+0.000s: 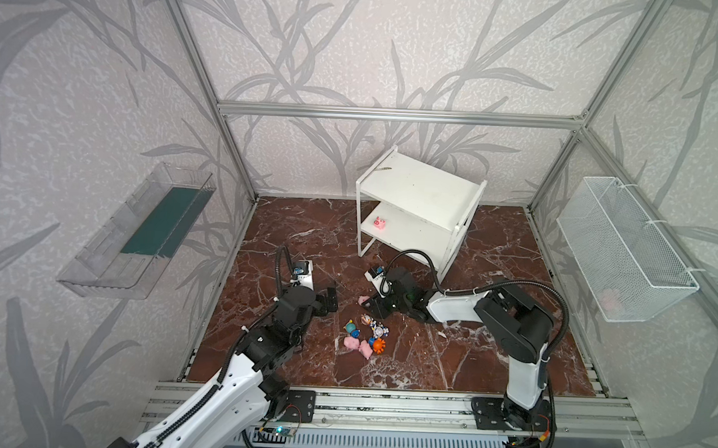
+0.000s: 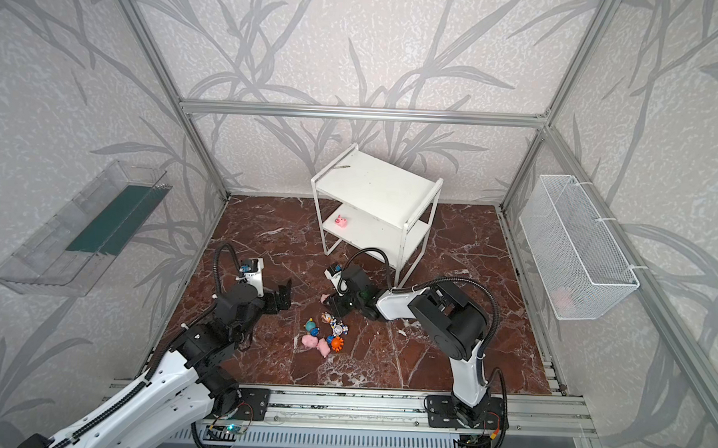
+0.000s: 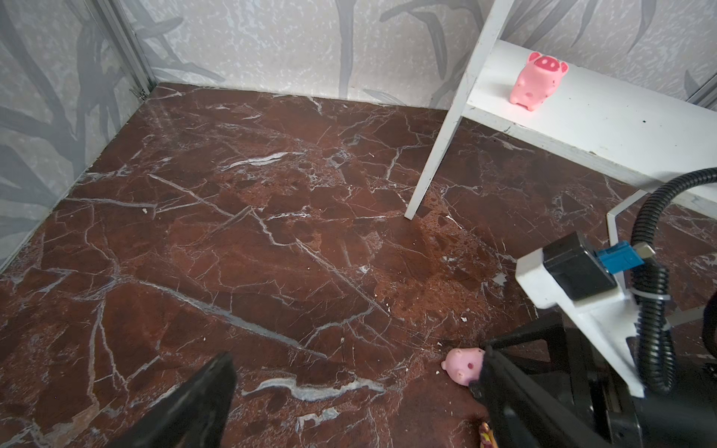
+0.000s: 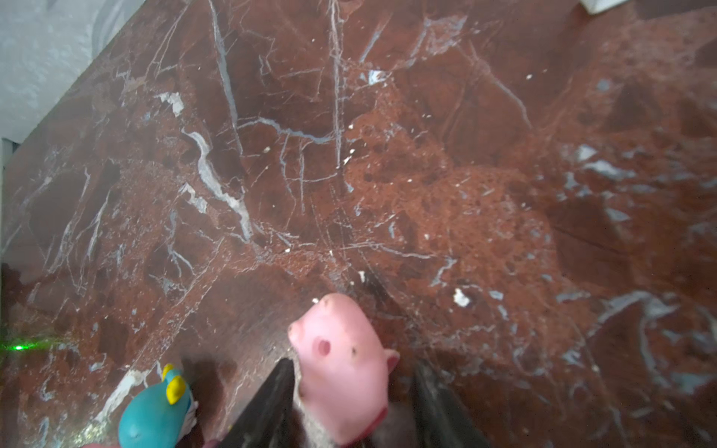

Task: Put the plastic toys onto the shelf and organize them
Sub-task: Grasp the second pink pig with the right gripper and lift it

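A round pink plastic pig [image 3: 463, 364] lies on the red-brown marble floor [image 1: 468, 354] between the black fingers of the right gripper [image 4: 354, 364]. The jaws stand apart around it, one finger touching its flank and the other showing a slim gap, so I judge it not yet clamped. Near it sits the heap left to move: two more pink pigs [image 1: 350, 343] and four blue-white figurines, the teal-capped one [image 1: 350, 328] and the orange spiky one [image 1: 379, 345] among them. Only one pink pig [image 1: 380, 222] stands on the lower board of the small white two-tier shelf [image 1: 421, 190], whose top board is bare. So one toy of eight is placed and seven remain. The left gripper [image 1: 328, 302] hovers near the heap, jaws wide apart, holding nothing
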{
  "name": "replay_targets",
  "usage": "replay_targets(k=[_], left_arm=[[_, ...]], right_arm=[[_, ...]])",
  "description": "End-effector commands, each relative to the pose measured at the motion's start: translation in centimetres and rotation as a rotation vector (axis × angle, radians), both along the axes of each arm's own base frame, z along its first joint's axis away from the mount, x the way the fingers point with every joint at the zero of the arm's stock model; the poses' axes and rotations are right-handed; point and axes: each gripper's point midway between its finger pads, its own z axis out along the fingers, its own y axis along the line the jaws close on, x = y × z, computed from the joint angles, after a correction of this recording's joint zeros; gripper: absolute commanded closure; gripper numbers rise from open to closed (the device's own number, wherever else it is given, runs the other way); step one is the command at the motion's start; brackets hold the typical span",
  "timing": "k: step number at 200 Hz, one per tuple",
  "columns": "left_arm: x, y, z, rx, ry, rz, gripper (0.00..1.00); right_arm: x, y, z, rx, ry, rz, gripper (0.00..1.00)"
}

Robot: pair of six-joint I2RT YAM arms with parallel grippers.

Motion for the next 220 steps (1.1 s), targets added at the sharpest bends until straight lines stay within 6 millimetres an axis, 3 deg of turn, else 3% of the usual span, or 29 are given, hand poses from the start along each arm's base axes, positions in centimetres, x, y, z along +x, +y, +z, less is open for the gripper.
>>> replay_targets(k=[1,49,99,131,167,192,209,220], left_arm=[[0.2,0.3,1.7,-0.017,-0.037,0.021,0.01],[0.2,0.3,1.6,-0.019,-0.036,0.022,0.01],[0.3,0.3,1.6,-0.023,-0.042,0.025,0.01],[0.6,-0.2,1.4,-0.03,-0.038,0.01,0.01],[0.8,-0.2,1.6,-0.031,-0.049,0.011,0.01],[0.8,-0.3,1.6,-0.032,-0.05,0.006,0.01],[0.8,-0.4,1.6,-0.035,-0.052,0.003,0.01],[0.8,-0.5,1.6,-0.036,-0.053,-0.001,0.01]], right_arm=[[0.5,0.9,0.5,0.047,0.015,0.01,0.51],[-0.1,1.2,1.0,0.086,0.024,0.033,0.63],[-2.7,-1.0,2.8,0.019,-0.075,0.001,0.67],[-4.6,-5.7,2.4,-0.135,-0.143,-0.107,0.67],[-5.3,-11.9,2.0,-0.261,-0.193,-0.269,0.67],[-5.3,-17.1,2.0,-0.45,-0.26,-0.444,0.66],[-5.6,-18.5,2.0,-0.517,-0.305,-0.491,0.66],[-6.6,-18.1,2.0,-0.543,-0.344,-0.468,0.65]])
